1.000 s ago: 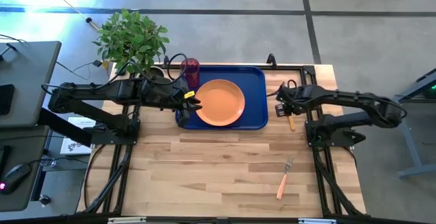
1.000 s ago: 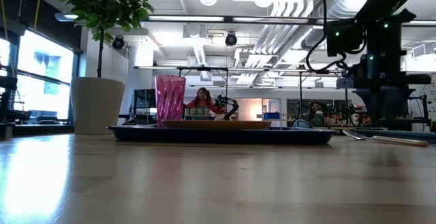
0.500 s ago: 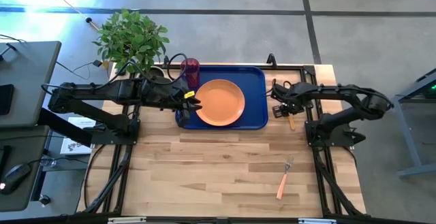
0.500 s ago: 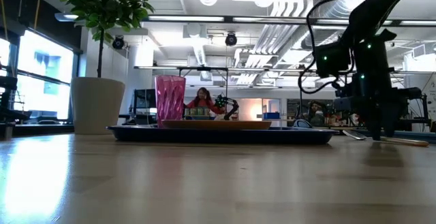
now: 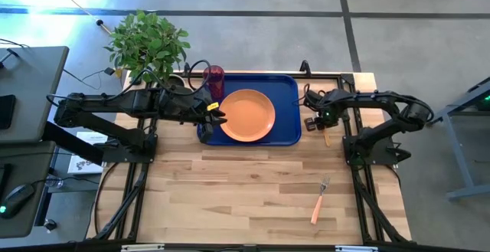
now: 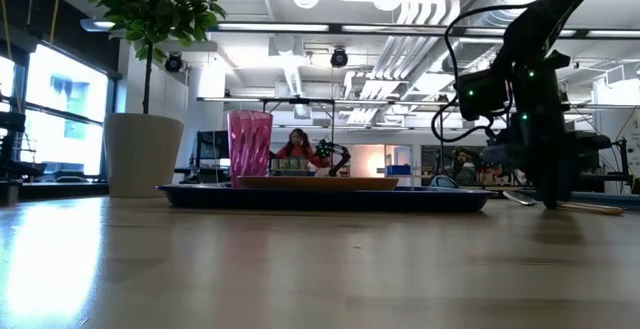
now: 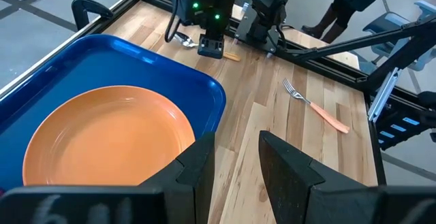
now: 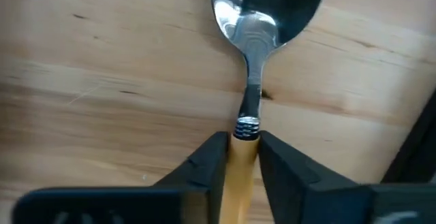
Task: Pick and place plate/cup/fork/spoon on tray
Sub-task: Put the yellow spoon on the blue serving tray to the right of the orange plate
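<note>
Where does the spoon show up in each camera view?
High: the spoon lies right of the tray, mostly under the right gripper.
Low: far right, on the table.
Left wrist: far end, bowl by the dark arm.
Right wrist: centre, handle between the fingers.
Shared landmark: the tray.

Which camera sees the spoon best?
The right wrist view: the spoon fills it, shiny bowl and yellow handle between the right gripper fingers. The high view hides most of it under the arm; the low and left wrist views show only a sliver.
</note>
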